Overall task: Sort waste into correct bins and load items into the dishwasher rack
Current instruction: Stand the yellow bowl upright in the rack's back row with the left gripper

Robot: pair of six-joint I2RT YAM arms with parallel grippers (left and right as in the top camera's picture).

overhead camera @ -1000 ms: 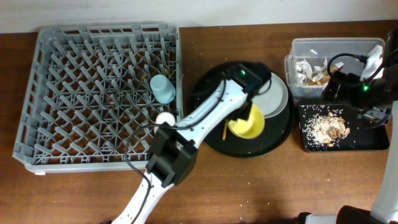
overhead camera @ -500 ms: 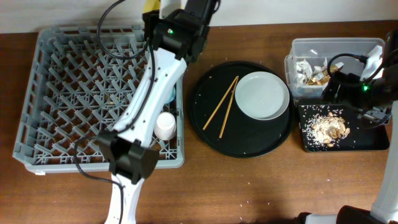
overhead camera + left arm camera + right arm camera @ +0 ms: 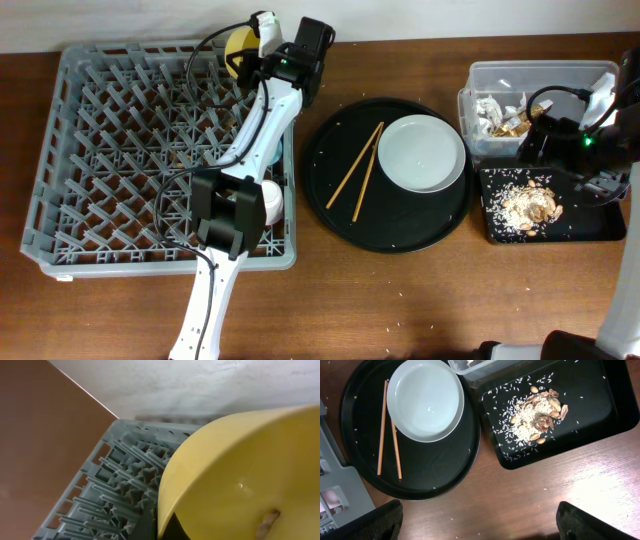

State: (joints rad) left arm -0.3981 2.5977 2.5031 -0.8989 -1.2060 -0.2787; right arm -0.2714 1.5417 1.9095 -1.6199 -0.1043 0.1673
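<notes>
My left gripper is shut on the small yellow bowl and holds it tilted over the far right corner of the grey dishwasher rack. The bowl fills the lower right of the left wrist view. A light blue cup and a pinkish-white cup sit in the rack beside the arm. The plate and chopsticks lie on the round black tray. My right gripper is open and empty above the table. Rice and scraps lie in the rectangular black tray. Napkins and the wrapper are in the clear tub.
My left arm stretches from the front edge across the rack's right side. Loose rice grains dot the round tray and the wooden table. The wall runs along the table's far edge.
My left gripper lifted the yellow bowl off the round tray and carried it left and back to the rack's far right corner. The right arm has not moved.
</notes>
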